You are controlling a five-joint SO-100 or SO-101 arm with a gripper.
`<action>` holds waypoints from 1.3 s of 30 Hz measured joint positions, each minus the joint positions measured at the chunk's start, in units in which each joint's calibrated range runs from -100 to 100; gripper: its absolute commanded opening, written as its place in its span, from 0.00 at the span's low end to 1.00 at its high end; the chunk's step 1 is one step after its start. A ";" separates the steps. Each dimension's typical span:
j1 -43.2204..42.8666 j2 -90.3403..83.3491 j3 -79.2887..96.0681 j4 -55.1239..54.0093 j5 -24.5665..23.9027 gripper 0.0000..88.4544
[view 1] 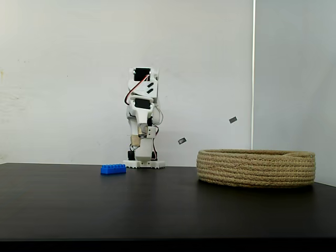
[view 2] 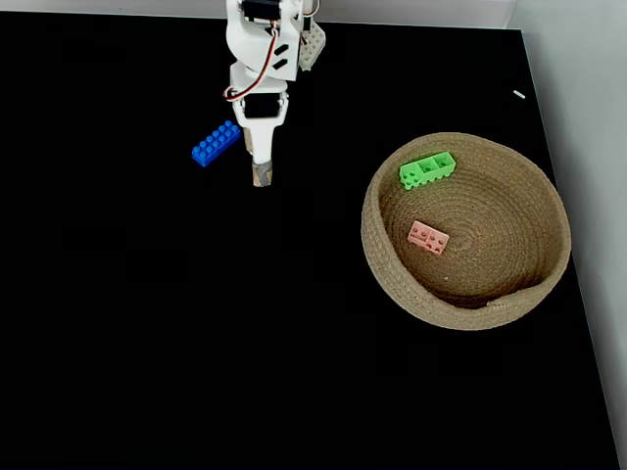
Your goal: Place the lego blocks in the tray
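gripper (view 2: 262, 174): part open, empty, near the table's (view 2: 147, 343) far edge
blue brick (view 2: 217, 143): lies just beside it
risk: descent could shove the brick aside
tray (view 2: 392, 284): holds green (view 2: 427, 170) and pink (view 2: 428, 237) bricks

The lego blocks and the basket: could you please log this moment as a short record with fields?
in tray: green lego block and pink lego block, lying apart inside the woven tray
outside tray: blue lego block on the black table, left of the tray in both fixed views
gripper: gripper beside the blue block, not touching it, holding nothing; part open
arm: folded near its base
left to do: blue block
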 measured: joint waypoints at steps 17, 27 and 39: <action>20.20 4.07 0.62 12.18 25.59 0.36; 24.27 12.47 0.97 12.67 31.65 0.35; 21.82 22.05 -0.18 6.17 30.67 0.35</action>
